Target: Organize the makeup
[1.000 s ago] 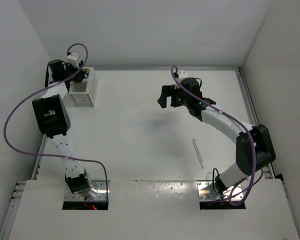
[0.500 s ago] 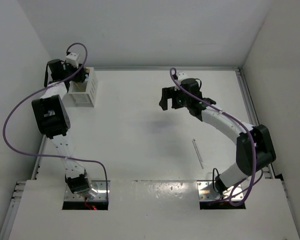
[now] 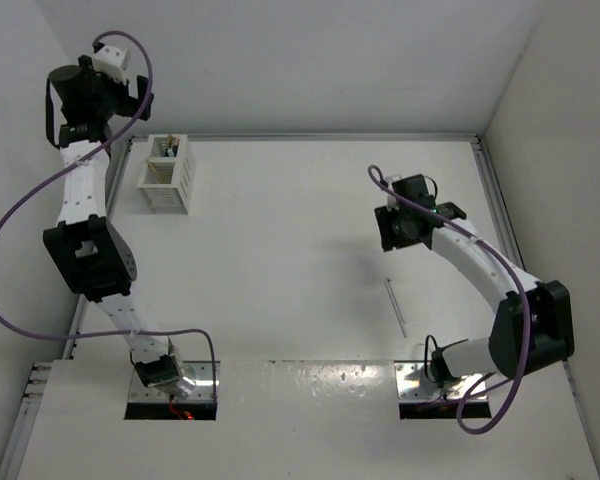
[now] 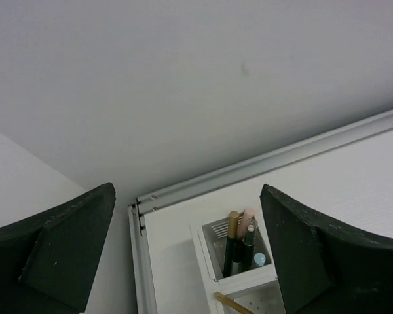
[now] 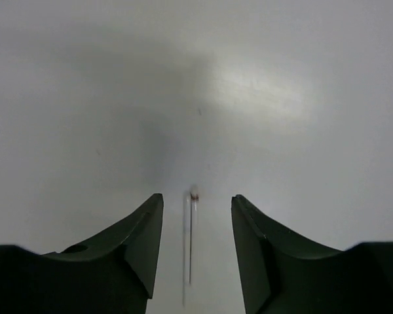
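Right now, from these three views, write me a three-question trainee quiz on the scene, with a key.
1. Short answer: what stands in the white box?
2. True or false: the right gripper is shut on the thin stick.
3. Multiple choice: the left gripper is A) open and empty; B) shut on a pencil; C) pressed flat on the table.

Key
1. makeup sticks, upright in one compartment.
2. False: it is open, and the thin stick lies on the table.
3. A.
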